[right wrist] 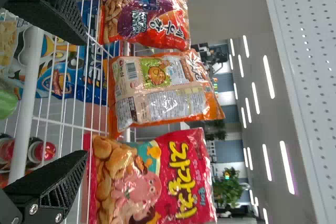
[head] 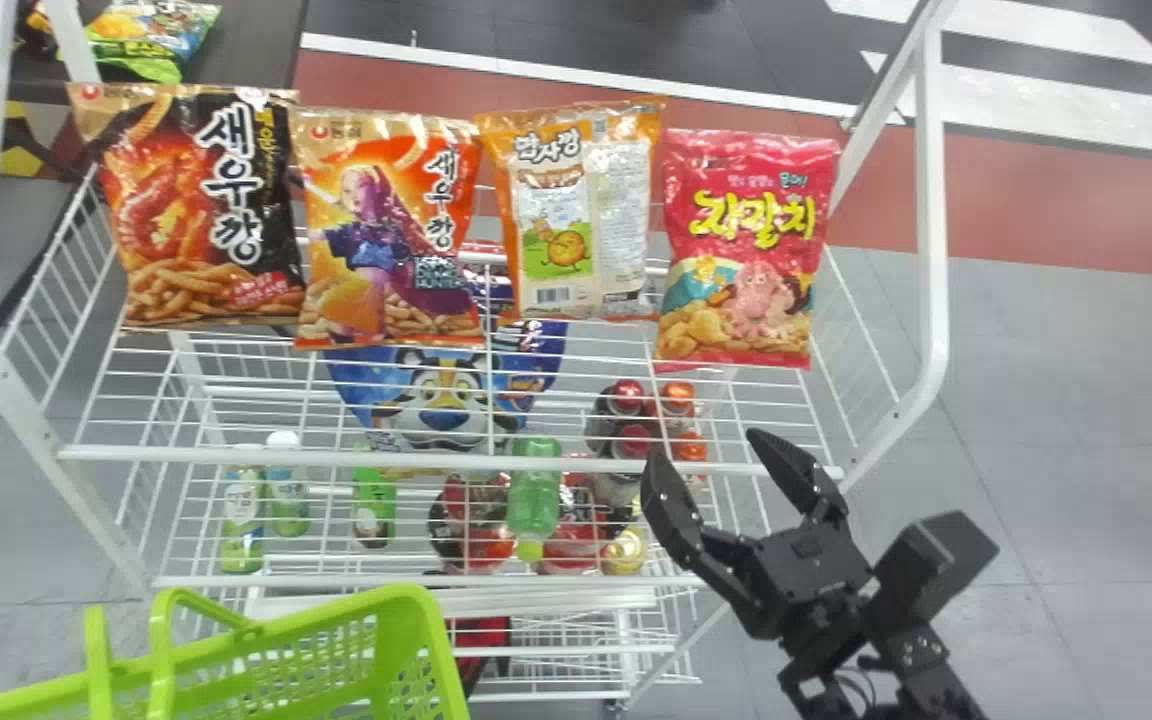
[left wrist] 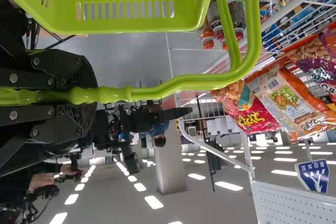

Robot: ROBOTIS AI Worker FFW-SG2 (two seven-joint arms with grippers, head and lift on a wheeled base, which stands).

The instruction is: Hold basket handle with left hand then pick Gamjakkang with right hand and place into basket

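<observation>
Basket (left wrist: 126, 23) is hanging from the left gripper (left wrist: 86, 95) pinching its handle (left wrist: 181, 83), presumably ready for filling; right gripper (head: 704, 448) is hovering spread, likely leaving room for Gamjakkang (head: 581, 215), standing between snack bags (head: 748, 250) on the shelf (head: 236, 456)

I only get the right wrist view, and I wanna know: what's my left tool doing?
Observer: Your left tool is shut around the green handle.

Operator: Ooh! And where's the basket?

Observer: The basket is at the head view's lower left.

Operator: Is my right tool super near the shelf corner?

Observer: Yes, the head view has your right tool near the front right corner of the top shelf.
</observation>
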